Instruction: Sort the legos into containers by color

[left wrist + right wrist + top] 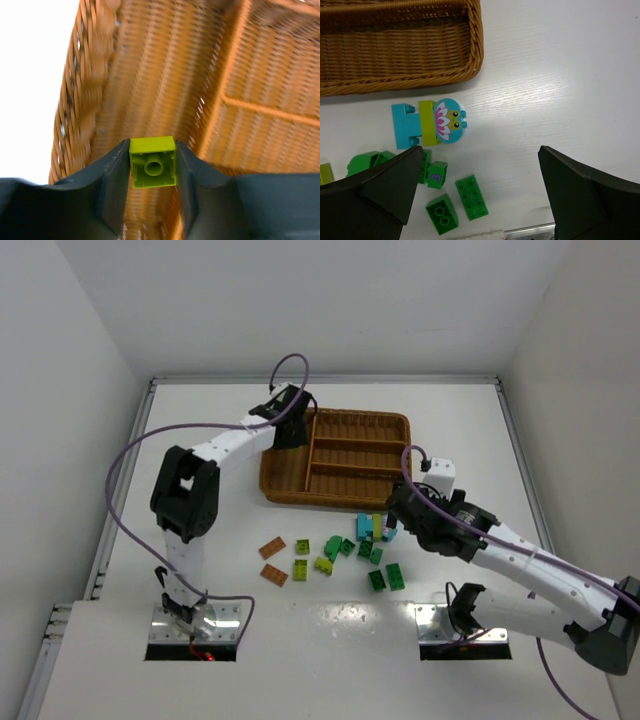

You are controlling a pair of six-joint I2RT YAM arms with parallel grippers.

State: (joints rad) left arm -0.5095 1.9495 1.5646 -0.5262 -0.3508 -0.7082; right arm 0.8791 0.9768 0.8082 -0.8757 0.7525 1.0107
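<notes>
My left gripper (152, 150) is shut on a lime-yellow lego (152, 161), its hollow underside facing the camera. It hangs over the wide left section of the wicker tray (320, 500), next to a divider (220, 90). In the top view the left gripper (290, 425) is at the tray's far left corner. The other legos lie in front of the tray: orange-brown (272, 548), lime (299, 569), green (376, 580) and cyan (366, 526). My right gripper (480, 150) is open and empty above the table, right of the cyan legos (405, 125) and green legos (471, 196).
A round cyan piece with a lotus face (449, 120) is joined to a lime strip (427, 122) and the cyan brick. The tray's near rim (400, 82) runs just beyond them. White walls enclose the table on three sides.
</notes>
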